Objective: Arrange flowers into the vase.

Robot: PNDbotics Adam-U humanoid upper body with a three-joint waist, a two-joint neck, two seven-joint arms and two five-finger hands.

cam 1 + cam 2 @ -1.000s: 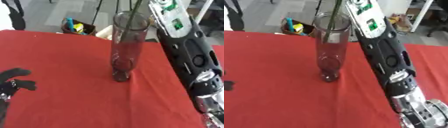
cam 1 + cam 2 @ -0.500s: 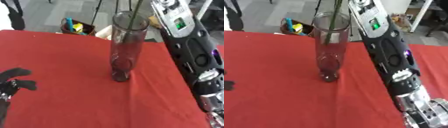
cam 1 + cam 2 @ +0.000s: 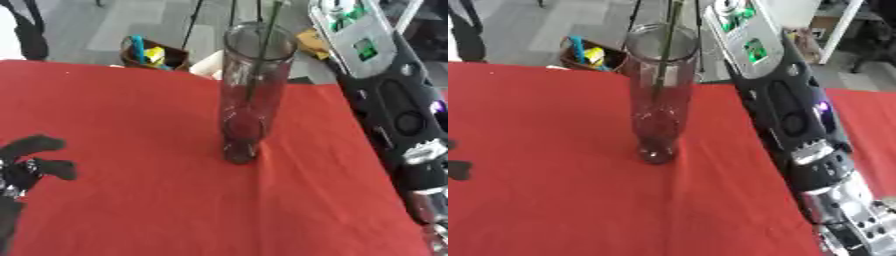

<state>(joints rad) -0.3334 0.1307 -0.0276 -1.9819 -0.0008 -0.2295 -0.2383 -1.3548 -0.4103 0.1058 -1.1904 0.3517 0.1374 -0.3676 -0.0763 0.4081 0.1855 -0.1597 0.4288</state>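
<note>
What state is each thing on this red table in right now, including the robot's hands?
Vase: upright on the red tablecloth, clear glass.
Flower stem: hanging inside the vase, top out of view.
Left hand: idle at the table's lower left, fingers relaxed, holding nothing.
Right arm: reaching up past the vase; its hand is out of view.

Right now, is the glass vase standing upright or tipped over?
Upright. The vase stands on its base on the red tablecloth, open mouth up, with a green stem running down into it from above.
</note>
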